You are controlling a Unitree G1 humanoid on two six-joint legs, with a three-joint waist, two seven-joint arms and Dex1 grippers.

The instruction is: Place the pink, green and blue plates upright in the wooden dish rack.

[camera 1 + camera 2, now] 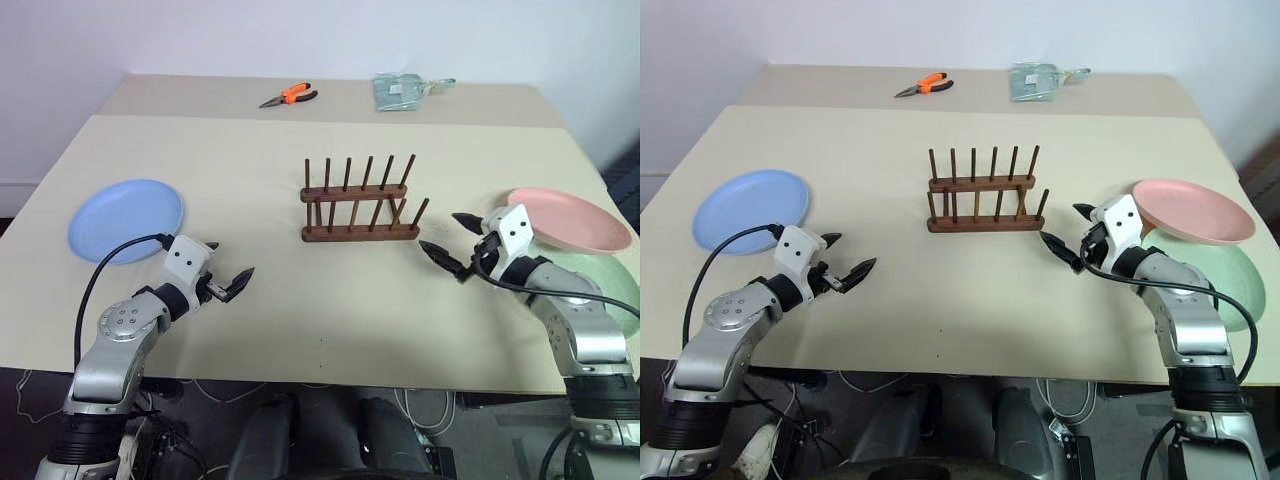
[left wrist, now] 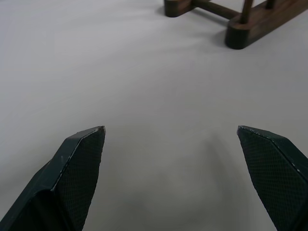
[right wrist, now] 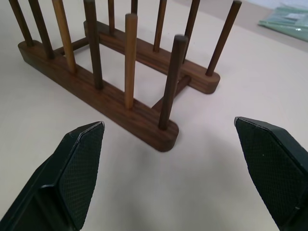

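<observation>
The wooden dish rack [image 1: 360,205] stands empty at the middle of the beige table. A light blue plate [image 1: 125,220] lies flat at the left edge. On the right, the pink plate [image 1: 570,220] rests tilted on top of the green plate [image 1: 605,285], which it partly hides. My left gripper [image 1: 230,262] hovers open just right of the blue plate, pointing toward the rack [image 2: 250,24], with nothing between its fingers [image 2: 82,163]. My right gripper [image 1: 440,232] is open and empty too, just left of the pink plate, facing the rack's right end [image 3: 110,96].
Orange-handled pliers [image 1: 290,96] and a greenish packet [image 1: 400,90] lie on the far table strip behind the rack. The table's front edge [image 1: 300,375] runs just under both arms. Black cables trail from each wrist.
</observation>
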